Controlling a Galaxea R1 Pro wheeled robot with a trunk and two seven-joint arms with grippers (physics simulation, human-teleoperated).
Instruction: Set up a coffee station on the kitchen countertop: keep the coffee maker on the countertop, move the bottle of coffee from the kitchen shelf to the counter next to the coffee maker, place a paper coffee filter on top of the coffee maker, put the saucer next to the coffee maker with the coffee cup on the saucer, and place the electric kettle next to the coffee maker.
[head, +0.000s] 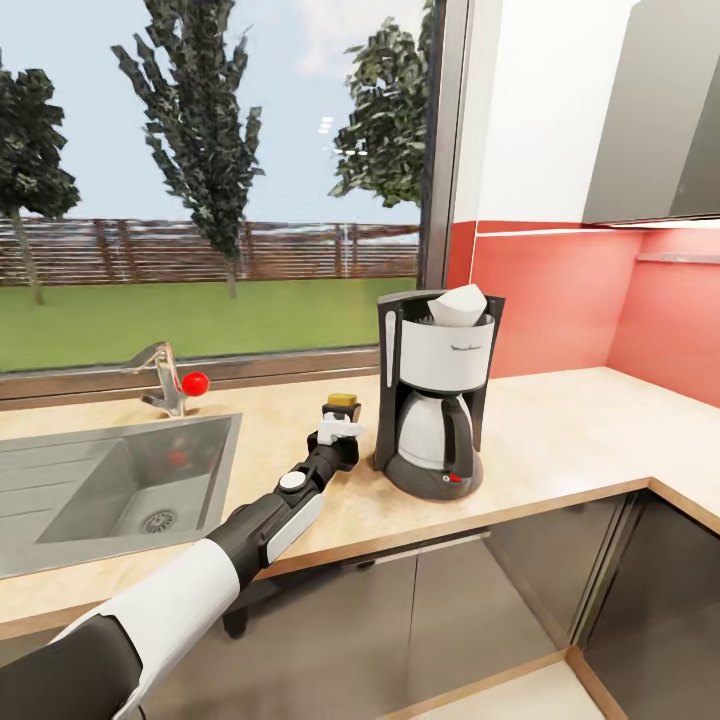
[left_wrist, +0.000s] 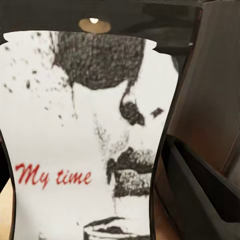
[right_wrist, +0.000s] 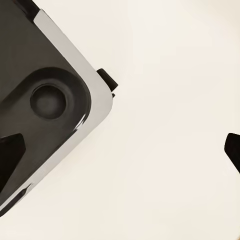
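The bottle of coffee (head: 343, 403), a small dark jar with a yellow lid, is seen standing on or just above the desk (head: 560, 440), just beside the coffee maker (head: 437, 400) at that machine's nine o'clock. In the left wrist view its pale label (left_wrist: 82, 145), printed "My time", is pressed up close to the camera, with the coffee maker's dark body to one side. The step in hand is judged to be the setting down of the bottle next to the coffee maker.

The left hand (head: 338, 428) is clamped around the jar from its six o'clock side, the white fingers closed on the glass below the lid. Whether the jar's base is already resting on the wood cannot be told.

A white paper coffee filter (head: 455, 305) is already seated in the top of the coffee maker. For the next move, the bottle would have to be rested fully, the fingers parted and the arm drawn back without tipping it. The state of the right hand cannot be told from the right wrist view. A sink (head: 60, 485) lies well apart at nine o'clock.
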